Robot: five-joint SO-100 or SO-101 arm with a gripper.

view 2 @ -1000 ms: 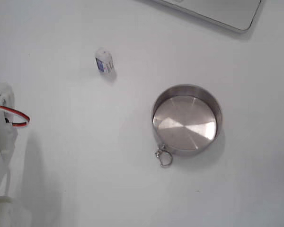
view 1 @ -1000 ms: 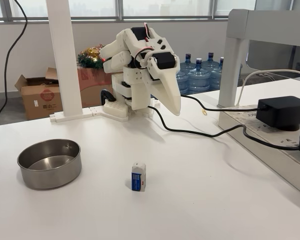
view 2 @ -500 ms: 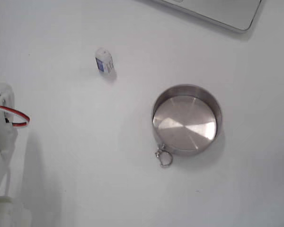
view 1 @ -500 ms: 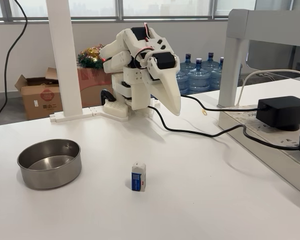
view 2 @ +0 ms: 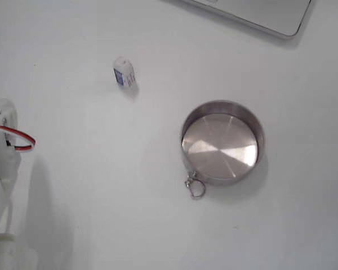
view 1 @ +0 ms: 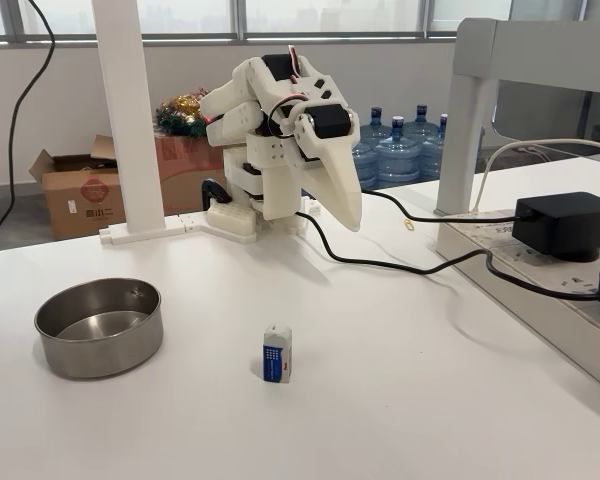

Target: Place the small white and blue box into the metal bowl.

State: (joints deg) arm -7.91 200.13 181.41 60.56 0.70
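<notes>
Folded up at the back of the white table (view 1: 400, 400), the white gripper (view 1: 346, 222) points its fingers down and forward in a fixed view, the two fingers pressed together to a single tip with nothing between them, well apart from both task things. That same view shows the small white and blue box (view 1: 277, 353) standing upright on the table, blue front toward the camera, with the metal bowl (view 1: 99, 327) to its left and nothing inside it. Looking down from above, another fixed view gives the box (view 2: 123, 72) at upper left and the bowl (view 2: 222, 143) lower right of it, and adds a small metal ring (view 2: 194, 185) hanging at the bowl's rim. A black cable (view 1: 380, 262) and black adapter (view 1: 566, 223) appear in the first.
</notes>
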